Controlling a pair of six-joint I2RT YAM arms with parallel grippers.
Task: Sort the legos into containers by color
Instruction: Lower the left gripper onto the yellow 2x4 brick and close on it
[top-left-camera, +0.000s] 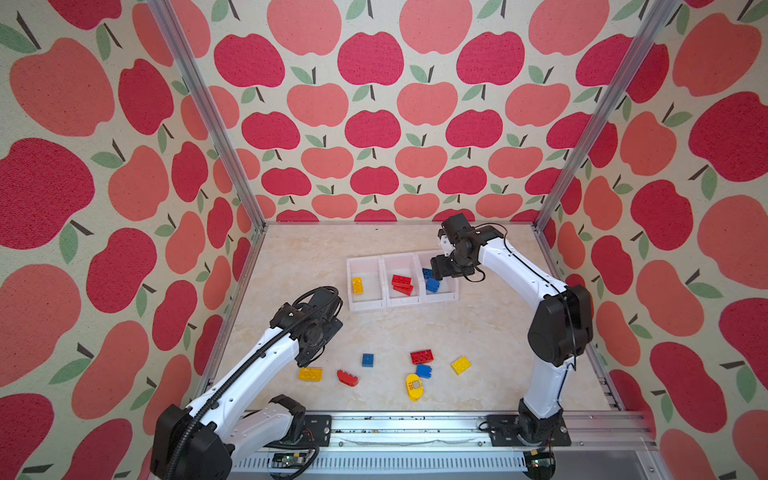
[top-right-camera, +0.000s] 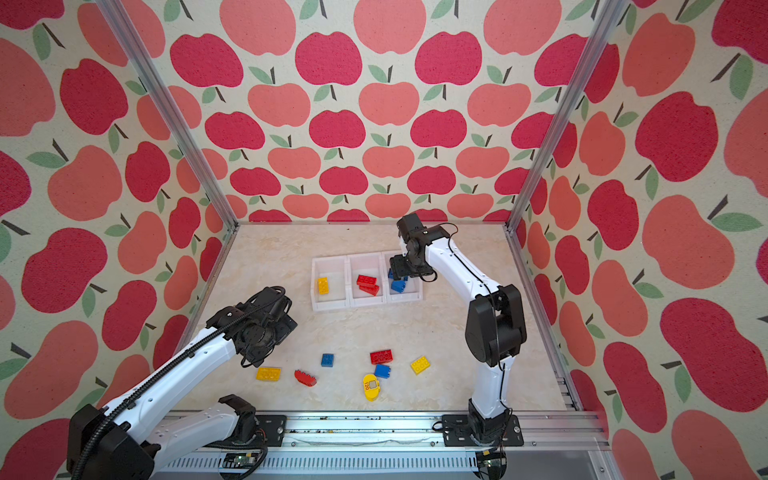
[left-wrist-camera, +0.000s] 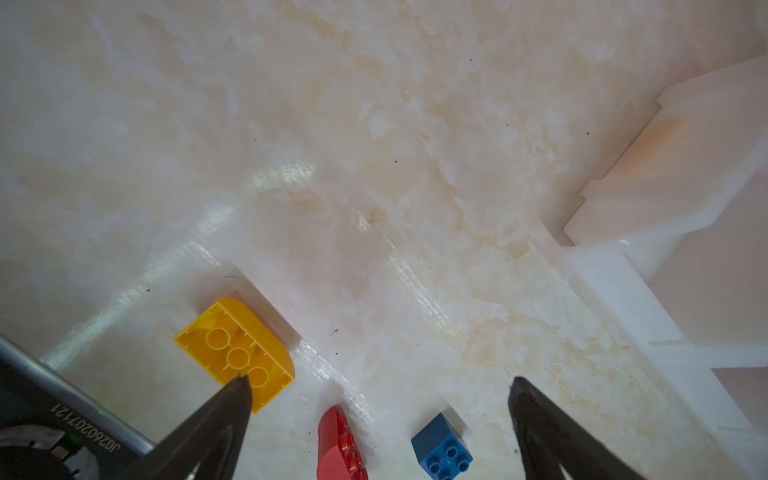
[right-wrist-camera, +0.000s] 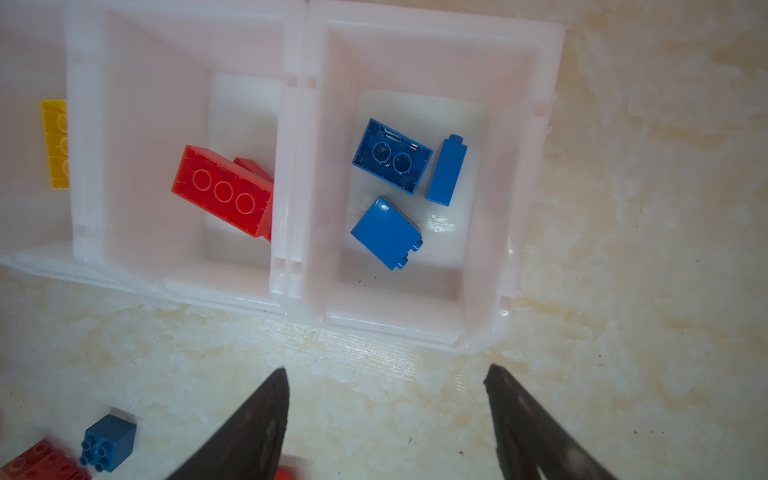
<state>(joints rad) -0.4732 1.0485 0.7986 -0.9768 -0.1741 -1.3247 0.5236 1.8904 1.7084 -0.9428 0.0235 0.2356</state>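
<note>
Apple-print wallpaper (top-left-camera: 374, 62) lines the booth on three sides, above a pale marble-look tabletop (top-left-camera: 478, 332). Three white bins (top-left-camera: 365, 306), joined in a row, sit toward the back. In both top views the left bin holds one yellow brick (top-left-camera: 357, 285), the middle bin holds two red bricks (top-left-camera: 402, 284), and the right bin holds blue bricks (top-left-camera: 432, 285). The right wrist view shows three of these lying loose on that bin's floor.

The right gripper (right-wrist-camera: 386, 370) hangs above that bin, its jaws spread apart with nothing between them.

Nearer the front, seven pieces lie scattered on the tabletop:
- an upturned yellow block (top-left-camera: 310, 374)
- a red curved piece (top-left-camera: 347, 378)
- a small blue cube (top-left-camera: 367, 360)
- a long red block (top-left-camera: 422, 356), with a second blue cube (top-left-camera: 424, 370) just beside it
- a yellow square block (top-left-camera: 461, 365)
- a rounded yellow piece marked "120" (top-left-camera: 414, 386)

The left gripper (left-wrist-camera: 379, 379) hovers low by the upturned yellow block, jaws wide open and empty. In the left wrist view one fingertip overlaps that block's edge, but I cannot tell whether they touch.
</note>
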